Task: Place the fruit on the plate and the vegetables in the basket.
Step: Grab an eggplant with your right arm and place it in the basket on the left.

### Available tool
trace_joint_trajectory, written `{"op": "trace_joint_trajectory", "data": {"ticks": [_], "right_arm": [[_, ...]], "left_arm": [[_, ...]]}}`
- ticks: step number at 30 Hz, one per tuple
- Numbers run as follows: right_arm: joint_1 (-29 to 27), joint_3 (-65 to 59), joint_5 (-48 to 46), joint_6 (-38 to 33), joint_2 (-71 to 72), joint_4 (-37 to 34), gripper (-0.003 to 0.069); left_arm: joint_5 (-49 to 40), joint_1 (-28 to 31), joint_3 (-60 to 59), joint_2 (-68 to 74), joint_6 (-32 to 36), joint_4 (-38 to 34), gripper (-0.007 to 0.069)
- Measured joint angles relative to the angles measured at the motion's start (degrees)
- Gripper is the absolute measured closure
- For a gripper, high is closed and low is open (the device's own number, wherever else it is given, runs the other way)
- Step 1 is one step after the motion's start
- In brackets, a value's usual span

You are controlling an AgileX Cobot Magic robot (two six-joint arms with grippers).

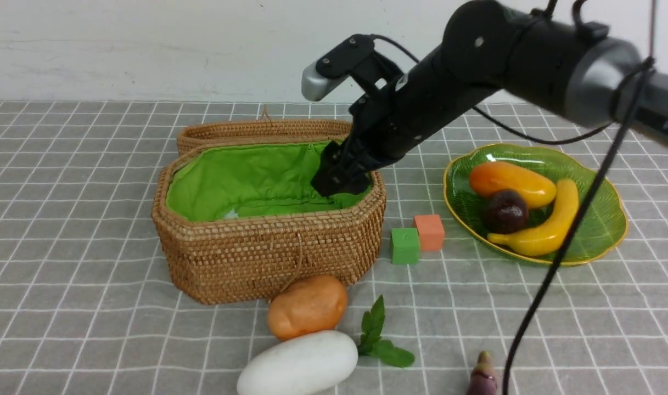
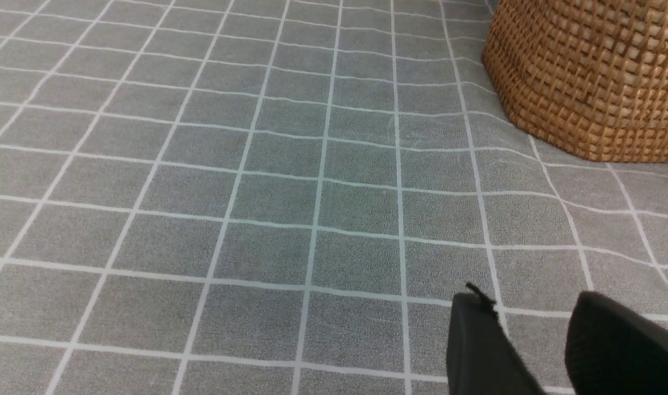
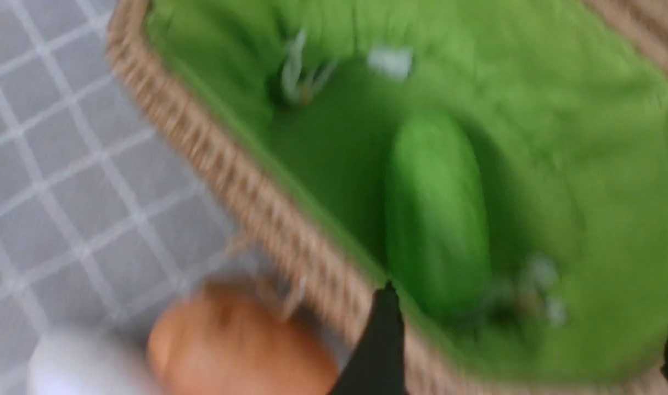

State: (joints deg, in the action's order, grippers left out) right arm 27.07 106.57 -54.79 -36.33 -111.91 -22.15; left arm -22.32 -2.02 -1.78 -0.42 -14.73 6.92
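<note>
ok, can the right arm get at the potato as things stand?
Probably yes. The right gripper is open and empty over the basket; the potato lies just outside its near wall, top exposed. The white vegetable right beside it could crowd a finger.

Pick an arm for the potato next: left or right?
Right, probably. The right pincer hangs open and empty in the basket mouth, and the potato lies close by its near wall. The left pincer faces bare cloth, no vegetable in its view.
</note>
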Motion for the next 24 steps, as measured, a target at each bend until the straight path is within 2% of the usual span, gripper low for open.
{"op": "trace_joint_trajectory", "data": {"ticks": [3,4,5,6,9,10,11,12,14,15,16,17,19,20,23,24], "right_arm": [[-2.58,0.00,-11.25,6.93,6.43,6.49,0.0116],[-4.90,-0.20,-14.29,11.43,9.72,8.58,0.0154],[-5.30,-0.28,-14.53,12.16,10.22,8.58,0.0160],[-8.49,-1.53,-15.33,17.09,13.79,9.65,0.0200],[-15.49,-8.09,-15.47,24.19,21.60,9.07,0.0281],[-15.87,-8.72,-15.48,24.58,22.13,9.07,0.0286],[-18.38,-16.56,-15.56,28.86,27.29,6.00,0.0318],[-18.54,-21.12,-15.54,31.40,29.70,3.46,0.0323],[-17.82,-29.55,-14.64,35.17,32.99,-1.55,0.0322],[-17.63,-29.55,-14.44,35.54,33.33,-1.99,0.0322],[-15.77,-36.58,-11.86,37.46,35.40,-4.12,0.0307],[-15.51,-37.40,-11.43,37.64,35.56,-4.34,0.0305],[-13.20,-44.15,-6.99,38.64,36.10,-4.83,0.0276],[-11.17,-49.60,-1.54,39.63,35.37,-4.88,0.0239],[-8.10,-53.88,3.94,40.89,33.62,-5.06,0.0193],[-5.33,-56.24,7.87,42.83,31.34,-5.21,0.0155]], "left_arm": [[0.00,0.00,0.00,0.00,0.00,0.00,0.0386],[0.00,0.00,0.00,0.00,0.00,0.00,0.0386],[0.00,0.00,0.00,0.00,0.00,0.00,0.0386],[0.00,0.00,0.00,0.00,0.00,0.00,0.0386],[0.00,0.00,0.00,0.00,0.00,0.06,0.0386],[0.00,0.00,0.00,0.00,0.00,0.06,0.0386],[0.00,0.00,0.00,0.00,0.00,0.06,0.0386],[0.00,0.00,0.00,0.00,0.00,0.06,0.0386],[0.00,0.00,0.00,0.00,0.00,0.06,0.0386],[0.00,0.00,0.00,0.00,0.00,0.06,0.0386],[0.00,0.00,0.00,0.00,0.00,0.06,0.0386],[0.00,0.00,0.00,0.00,0.00,0.06,0.0386],[0.00,0.00,0.00,0.00,0.00,0.06,0.0386],[0.00,0.00,0.00,0.00,0.00,0.06,0.0386],[0.00,0.00,0.00,0.00,0.00,0.06,0.0386],[0.00,0.00,0.00,0.00,0.00,0.06,0.0386]]}}
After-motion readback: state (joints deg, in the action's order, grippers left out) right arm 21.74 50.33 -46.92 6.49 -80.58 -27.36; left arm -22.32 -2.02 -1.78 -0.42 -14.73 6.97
